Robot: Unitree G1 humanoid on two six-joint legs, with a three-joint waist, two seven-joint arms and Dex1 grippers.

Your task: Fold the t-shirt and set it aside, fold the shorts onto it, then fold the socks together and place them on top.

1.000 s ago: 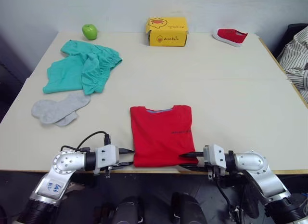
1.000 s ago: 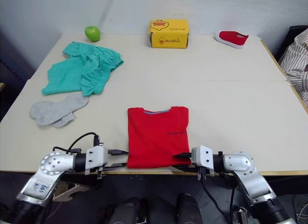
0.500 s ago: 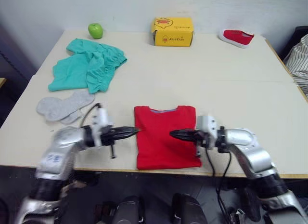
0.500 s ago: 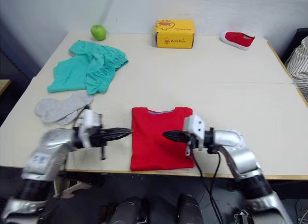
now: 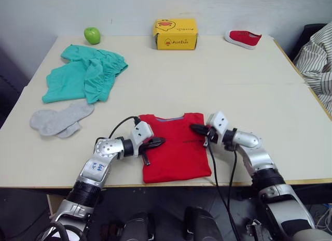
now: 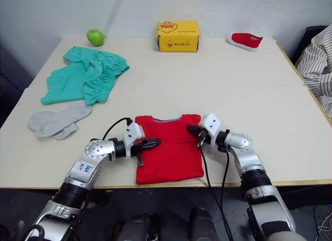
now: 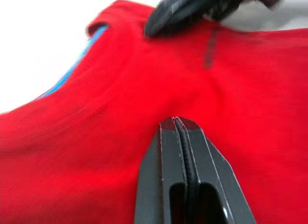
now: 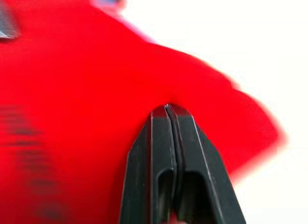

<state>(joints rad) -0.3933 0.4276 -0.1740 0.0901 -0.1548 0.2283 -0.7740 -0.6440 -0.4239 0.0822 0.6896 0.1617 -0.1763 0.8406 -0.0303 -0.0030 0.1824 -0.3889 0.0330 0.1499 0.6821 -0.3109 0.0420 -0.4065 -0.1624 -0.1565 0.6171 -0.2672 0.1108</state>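
Folded t-shirt (image 5: 174, 150) near table (image 5: 249, 90) edge, left gripper (image 5: 158, 142) closed empty over it, right gripper (image 5: 196, 128) closed, contact with cloth unclear

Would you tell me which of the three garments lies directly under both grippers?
The red t-shirt, folded near the table's front edge; the teal shorts and grey socks lie apart.

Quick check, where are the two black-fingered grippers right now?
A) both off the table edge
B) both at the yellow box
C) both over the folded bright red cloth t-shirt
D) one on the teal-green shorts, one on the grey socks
C: the left gripper and right gripper, fingers shut, sit over the folded bright red cloth t-shirt.
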